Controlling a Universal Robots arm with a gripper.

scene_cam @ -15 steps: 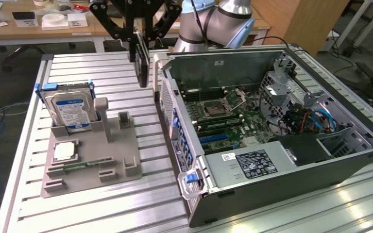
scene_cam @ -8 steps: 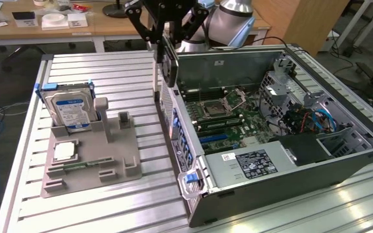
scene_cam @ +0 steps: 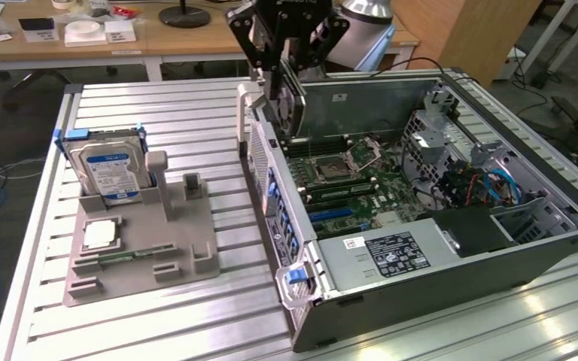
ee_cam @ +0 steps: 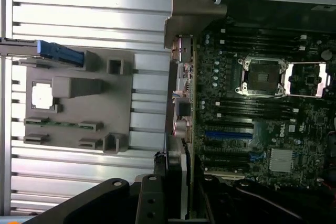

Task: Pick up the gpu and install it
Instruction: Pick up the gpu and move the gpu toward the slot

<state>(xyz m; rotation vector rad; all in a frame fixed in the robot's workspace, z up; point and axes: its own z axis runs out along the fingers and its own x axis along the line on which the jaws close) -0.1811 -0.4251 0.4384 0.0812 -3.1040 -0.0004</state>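
Pincer (scene_cam: 289, 68) — gpu (scene_cam: 291, 105) upright in its grip

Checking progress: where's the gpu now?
Exterior view, top centre: the gpu is held on edge in the jaws above the open computer case, near its back panel.

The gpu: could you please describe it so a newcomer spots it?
Find the open computer case. Above its far end, the black end effector grips the gpu, a thin dark card on edge. Unlike the blue-labelled hard drive, it hangs in mid-air.
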